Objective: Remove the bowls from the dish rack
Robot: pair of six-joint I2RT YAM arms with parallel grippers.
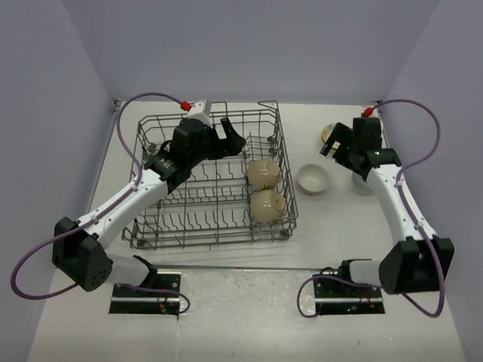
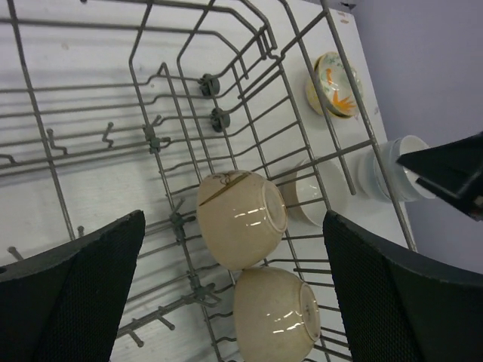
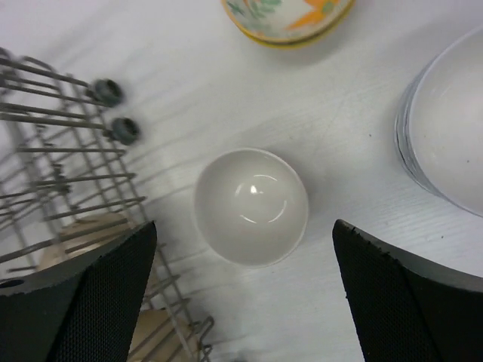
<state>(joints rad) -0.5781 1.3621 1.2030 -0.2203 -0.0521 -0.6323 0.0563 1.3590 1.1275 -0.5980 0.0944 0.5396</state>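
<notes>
The grey wire dish rack (image 1: pixel 202 240) holds two beige bowls on their sides along its right edge, one (image 1: pixel 263 173) behind the other (image 1: pixel 268 207). My left gripper (image 1: pixel 235 141) hovers open above the rack; the left wrist view shows both bowls (image 2: pixel 241 219) (image 2: pixel 275 313) below its spread fingers (image 2: pixel 83 294). Right of the rack a beige bowl with a white inside (image 1: pixel 312 179) stands upright on the table. My right gripper (image 3: pixel 245 234) hangs open above it, touching nothing. A yellow painted bowl (image 3: pixel 287 19) and a stack of pale bowls (image 3: pixel 445 143) stand further right.
The rack's right wall and tines (image 3: pixel 68 151) stand close beside the upright bowl. The right arm (image 1: pixel 396 188) covers most of the pale stack in the top view. Grey walls enclose the table on three sides.
</notes>
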